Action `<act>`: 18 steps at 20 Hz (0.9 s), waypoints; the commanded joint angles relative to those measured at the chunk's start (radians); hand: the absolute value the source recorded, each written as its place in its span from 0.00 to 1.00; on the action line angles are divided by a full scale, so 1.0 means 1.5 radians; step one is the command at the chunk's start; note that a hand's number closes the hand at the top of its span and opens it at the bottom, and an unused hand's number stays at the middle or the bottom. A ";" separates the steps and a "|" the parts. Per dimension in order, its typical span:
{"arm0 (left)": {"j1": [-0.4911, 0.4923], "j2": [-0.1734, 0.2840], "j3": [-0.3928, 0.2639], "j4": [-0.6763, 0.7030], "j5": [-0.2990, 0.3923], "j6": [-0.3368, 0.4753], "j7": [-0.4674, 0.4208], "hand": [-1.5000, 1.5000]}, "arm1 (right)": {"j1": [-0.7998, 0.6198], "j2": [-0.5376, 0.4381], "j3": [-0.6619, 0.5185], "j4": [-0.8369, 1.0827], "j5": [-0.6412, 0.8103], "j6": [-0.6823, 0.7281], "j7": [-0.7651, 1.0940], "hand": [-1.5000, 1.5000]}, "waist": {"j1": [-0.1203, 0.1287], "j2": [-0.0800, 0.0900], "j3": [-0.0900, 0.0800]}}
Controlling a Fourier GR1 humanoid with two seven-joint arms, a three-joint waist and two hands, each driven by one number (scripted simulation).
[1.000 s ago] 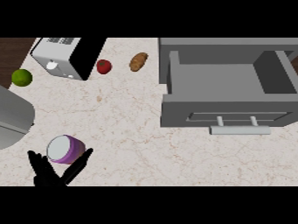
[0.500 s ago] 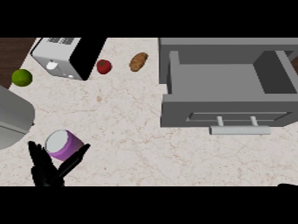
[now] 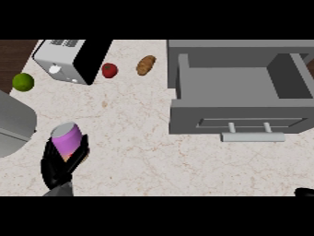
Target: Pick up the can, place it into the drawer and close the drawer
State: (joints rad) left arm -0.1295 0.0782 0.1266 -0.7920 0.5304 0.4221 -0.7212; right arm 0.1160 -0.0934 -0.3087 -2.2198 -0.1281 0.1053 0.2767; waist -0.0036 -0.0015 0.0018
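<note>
Purple and grey-topped, the can (image 3: 66,137) sits in the lower left of the head view, tilted so its pale lid points up and to the left. The left hand (image 3: 62,162) comes in from the lower edge with its black fingers (image 3: 82,146) curled round the can's lower half, grasping it; whether the can touches the surface cannot be told. The speckled stone surface (image 3: 139,152) spreads out beneath them.

The drawer (image 3: 244,92) stands pulled open at the right, well apart from the can; it is a grey box with a bare floor, and its front panel with a pale bar handle (image 3: 252,135) faces the lower edge.

At the far lower right corner only a black tip of the right hand (image 3: 313,192) shows, so whether its fingers are released or clenched cannot be told.

Along the top left a toaster (image 3: 69,60) with a white body and a black side lies at an angle. Just right of it sits a red apple (image 3: 109,70), and beside that a brown croissant (image 3: 146,65). A green lime (image 3: 23,81) lies left of the toaster, near the edge of the surface. A large grey rounded appliance (image 3: 3,120) fills the left edge, near the can.
</note>
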 commanded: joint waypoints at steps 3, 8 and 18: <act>-0.012 0.004 0.022 0.030 -0.002 -0.048 -0.023 1.00 | -0.021 -0.005 -0.007 0.009 0.004 0.000 0.003 0.00 | 0.001 0.001 -0.001; -0.084 0.013 -0.013 0.042 -0.028 -0.068 0.002 1.00 | 0.013 0.027 0.028 -0.006 0.049 -0.004 -0.020 0.00 | -0.002 0.001 -0.001; -0.282 0.030 -0.117 0.137 -0.100 -0.240 0.108 1.00 | 0.012 0.024 0.024 -0.025 0.050 -0.006 -0.019 0.00 | -0.009 0.003 -0.002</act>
State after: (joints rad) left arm -0.4715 0.1095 -0.0387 -0.6374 0.3996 0.1365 -0.5793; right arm 0.0991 -0.0840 -0.2939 -2.2433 -0.0918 0.0995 0.2791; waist -0.0247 0.0044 -0.0011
